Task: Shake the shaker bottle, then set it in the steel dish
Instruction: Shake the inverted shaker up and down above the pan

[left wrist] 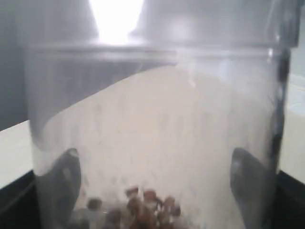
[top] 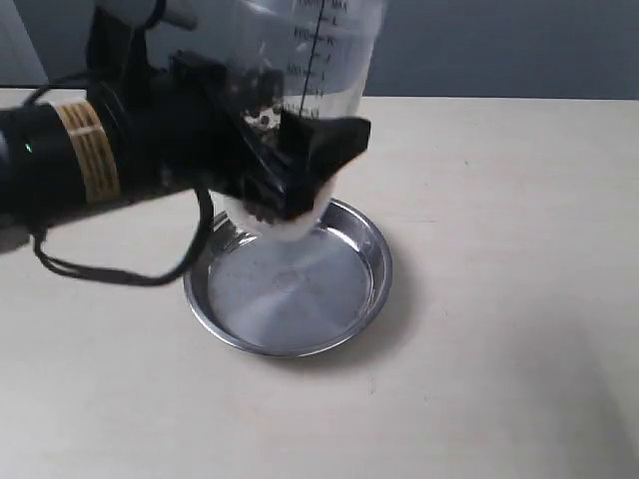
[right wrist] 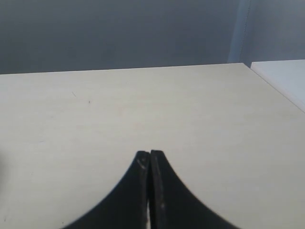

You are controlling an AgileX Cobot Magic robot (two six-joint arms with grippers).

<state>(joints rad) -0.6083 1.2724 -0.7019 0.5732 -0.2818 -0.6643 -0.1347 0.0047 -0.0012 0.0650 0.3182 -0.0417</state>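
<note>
The shaker bottle is held in the air over the far left rim of the steel dish, its clear body with the black scale running out of the top of the exterior view. My left gripper is shut on the bottle from the left. In the left wrist view the shaker bottle fills the picture, brownish grains lie near the left gripper, and its dark fingers show through the plastic on both sides. My right gripper is shut on nothing above bare table.
The dish lies on a pale beige table with a grey wall behind. The left arm's black body and cable hang over the table's left part. A white surface adjoins the table's edge in the right wrist view.
</note>
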